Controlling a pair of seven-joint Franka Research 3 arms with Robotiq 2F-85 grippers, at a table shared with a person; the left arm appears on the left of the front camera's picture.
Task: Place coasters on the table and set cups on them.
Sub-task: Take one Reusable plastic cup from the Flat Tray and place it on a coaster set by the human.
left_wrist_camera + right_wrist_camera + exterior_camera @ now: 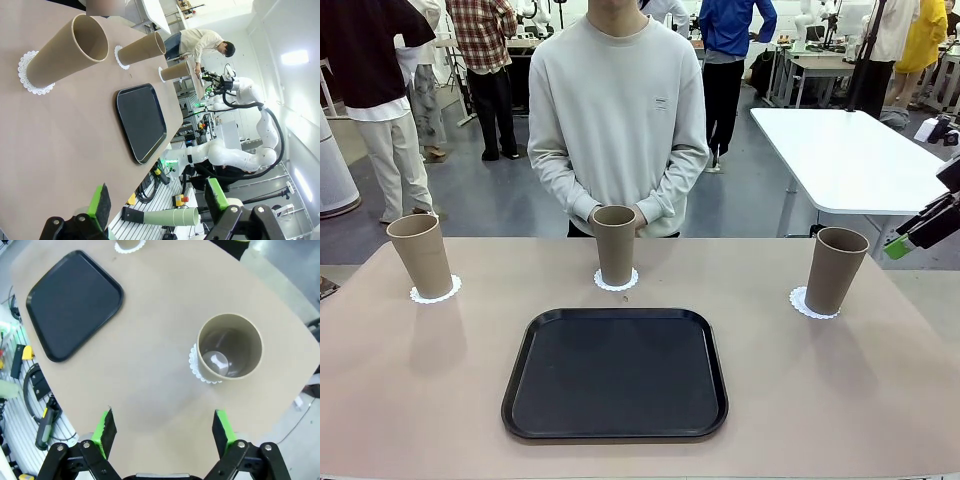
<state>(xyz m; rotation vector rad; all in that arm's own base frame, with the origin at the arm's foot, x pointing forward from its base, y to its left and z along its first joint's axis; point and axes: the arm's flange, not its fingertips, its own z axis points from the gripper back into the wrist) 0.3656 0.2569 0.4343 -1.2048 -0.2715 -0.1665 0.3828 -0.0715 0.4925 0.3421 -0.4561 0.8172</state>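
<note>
Hanging above the table (pixel 165 370), the right gripper (pixel 163 427) has its two green-padded fingers spread wide with nothing between them; only bare tabletop lies below the gap, and the nearest cup (pixel 229 352) stands apart, ahead and to one side, on its doily. In the front view that gripper (pixel 921 229) shows as a dark finger with a green tip at the picture's right edge, clear of the table, though too little of it is seen there to judge its opening. The left gripper (pixel 160 200) is likewise spread wide and empty, its pads held off past the table's edge, touching nothing.

Three cups stand upright on the table, each on its own coaster: one at the left (pixel 420 256) on a coaster (pixel 435 292), one in the middle (pixel 614 244) on a coaster (pixel 616 282) just in front of the person (pixel 618 120), and one at the right (pixel 836 270) on a coaster (pixel 810 303). That makes three cups and three coasters, well apart in a row along the far half. One black tray (pixel 615 372) lies empty on the near side, between the row and the robot. The person's hands seem clasped behind the middle cup, partly hidden by it.
</note>
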